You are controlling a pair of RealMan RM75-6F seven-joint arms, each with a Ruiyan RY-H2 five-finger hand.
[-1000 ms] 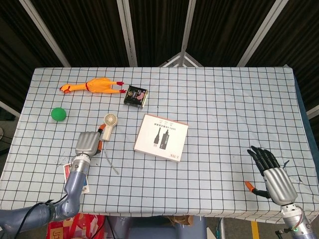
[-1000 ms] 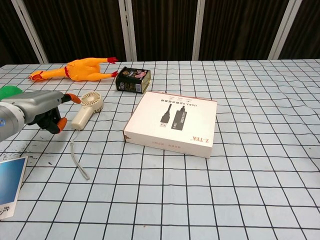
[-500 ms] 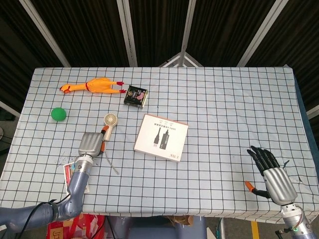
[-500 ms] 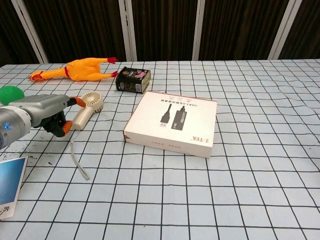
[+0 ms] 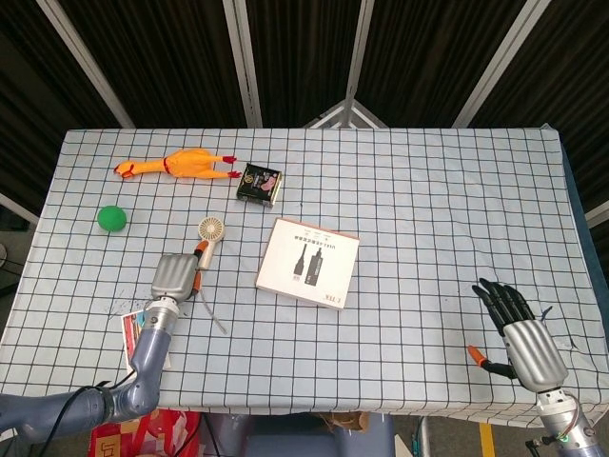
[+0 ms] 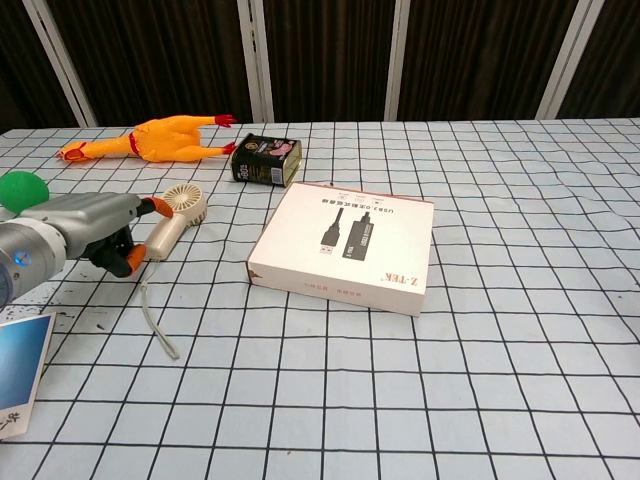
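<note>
**Left hand closing in on the handheld fan**

Starting at the left of the table, a small green ball lies at about ten o'clock from our left hand, well apart from it. The left hand sits low over the checked tablecloth, fingers curled in, orange tips touching or just short of the handle of the small cream plastic handheld fan. We cannot tell whether anything is truly pinched; nothing looks lifted. The fan lies flat, its round head at one o'clock from the hand and its thin white cord trailing toward six o'clock.

To grip well, we judge the fingers should wrap the handle, not the round head, with thumb opposite, keeping clear of the cord.

Beyond the hand and fan are the yellow rubber chicken at the far edge, the dark rectangular tin beside it, and, further right, the flat white cardboard box near the middle.

At the far right, our right hand rests apart from everything, fingers spread, holding nothing.

Only the head view shows the right hand; the chest view shows the left fingertips at the handle, also visible from above.
</note>
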